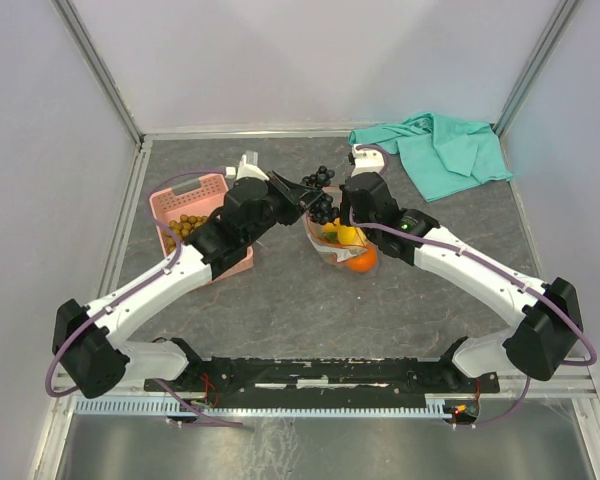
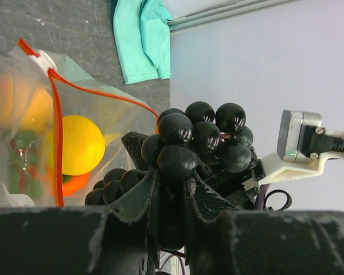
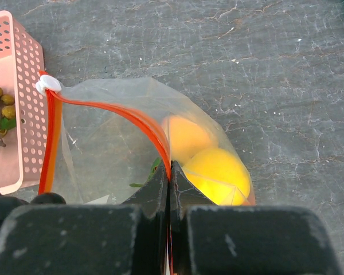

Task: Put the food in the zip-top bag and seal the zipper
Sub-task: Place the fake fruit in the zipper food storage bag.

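Note:
The clear zip-top bag (image 1: 342, 250) lies mid-table with its mouth open; its orange-red zipper (image 3: 103, 109) shows in the right wrist view, and an orange (image 1: 360, 262), a yellow lemon (image 1: 348, 236) and a yellow-orange fruit (image 3: 186, 137) are inside. My right gripper (image 3: 169, 169) is shut on the zipper edge and holds the mouth up. My left gripper (image 2: 171, 175) is shut on the dark grapes (image 2: 203, 137) and holds them just above the bag's mouth (image 1: 320, 205). The brown berries (image 1: 187, 226) lie in the pink basket.
A pink slotted basket (image 1: 180, 195) stands at the left, beside my left arm. A teal cloth (image 1: 440, 150) lies at the back right. Walls close in on the left, back and right.

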`<state>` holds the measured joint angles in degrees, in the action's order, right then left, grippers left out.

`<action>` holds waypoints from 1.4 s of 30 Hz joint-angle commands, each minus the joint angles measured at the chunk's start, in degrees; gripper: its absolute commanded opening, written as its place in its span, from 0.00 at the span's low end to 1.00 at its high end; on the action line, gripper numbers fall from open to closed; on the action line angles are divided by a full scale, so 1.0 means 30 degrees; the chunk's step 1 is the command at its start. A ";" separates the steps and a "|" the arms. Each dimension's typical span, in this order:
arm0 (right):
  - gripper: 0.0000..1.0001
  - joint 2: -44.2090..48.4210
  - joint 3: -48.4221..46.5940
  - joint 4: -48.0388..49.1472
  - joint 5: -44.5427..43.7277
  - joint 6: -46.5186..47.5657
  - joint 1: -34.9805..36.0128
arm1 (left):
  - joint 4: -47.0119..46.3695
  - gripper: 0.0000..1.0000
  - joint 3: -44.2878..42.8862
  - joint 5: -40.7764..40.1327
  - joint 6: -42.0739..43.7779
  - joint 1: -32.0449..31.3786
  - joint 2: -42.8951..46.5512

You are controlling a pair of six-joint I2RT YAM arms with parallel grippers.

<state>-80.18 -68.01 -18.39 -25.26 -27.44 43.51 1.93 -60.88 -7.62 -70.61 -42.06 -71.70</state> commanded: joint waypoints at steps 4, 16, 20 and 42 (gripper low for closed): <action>0.01 0.0575 -0.0539 0.0862 0.0024 -0.0246 0.0058 | -0.0433 0.03 0.0331 -0.1585 -0.1009 -0.0870 -0.0444; 0.01 0.1126 -0.0915 0.0849 -0.0515 0.0632 0.0068 | 0.3082 0.03 0.0596 -0.1570 -0.1662 -0.1139 -0.1347; 0.01 0.1061 -0.0865 0.0887 0.0314 0.0703 0.0058 | 0.4828 0.03 -0.1096 -0.0792 -0.1310 -0.1174 -0.2869; 0.01 0.1785 -0.0220 0.0320 0.1599 0.0839 0.0069 | 0.6890 0.53 -0.4658 -0.4087 0.2152 -0.1122 -0.5487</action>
<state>-77.78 -68.01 -18.81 -19.70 -25.63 43.51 21.61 -72.99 -17.93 -67.61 -45.45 -88.49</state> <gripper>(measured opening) 0.022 0.476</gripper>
